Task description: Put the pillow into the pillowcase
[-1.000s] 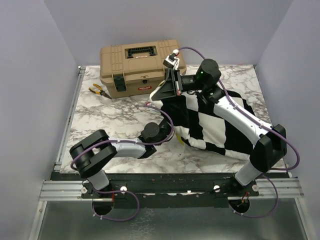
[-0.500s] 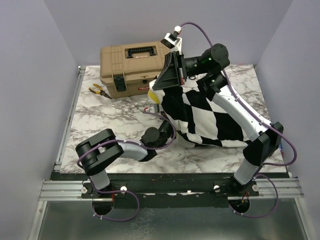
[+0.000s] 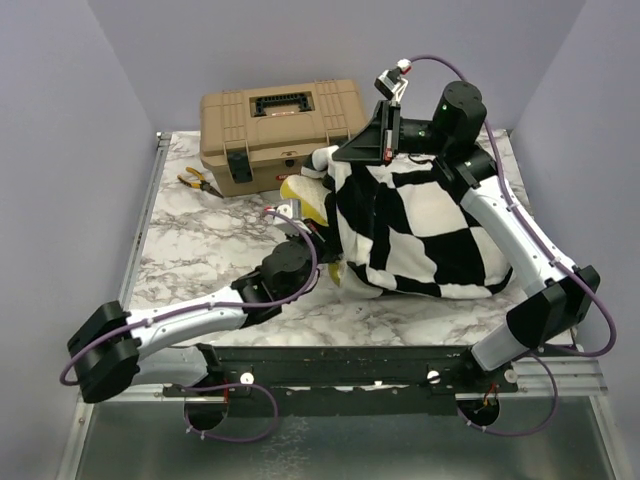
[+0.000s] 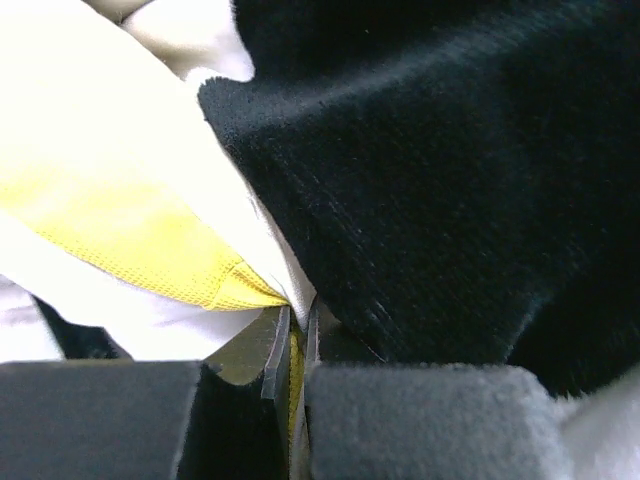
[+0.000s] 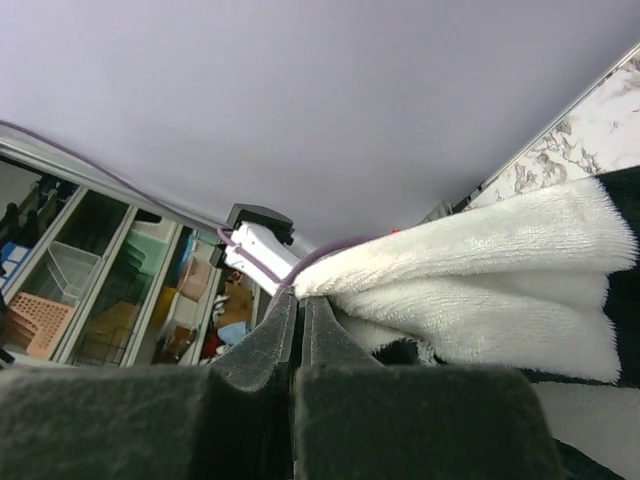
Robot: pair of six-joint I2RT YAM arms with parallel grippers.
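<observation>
the left jaws were pinched shut on the yellow edge strip of the pillow (image 4: 130, 215), with only a thin fold of fabric between them. the right jaws were likewise closed down, on a cream fleecy fold at the rim of the pillowcase (image 5: 470, 280). that rim was held lifted off the table (image 3: 200, 250), just in front of the tan toolbox (image 3: 270, 125).

outward from the left jaws, the pillow's exposed end was seen poking out of the case mouth toward the left. most of its bulk was judged to be under the checkered cover already. pillow and case were laid with their long axis roughly left to right across the table, the closed end of the case lying to the right.

the left arm was the nearer to the exposed end. the remaining travel was therefore judged to run rightward from its jaws, or else the raised rim was to be drawn leftward over that end. how deep the far corners sat could not be told.
</observation>
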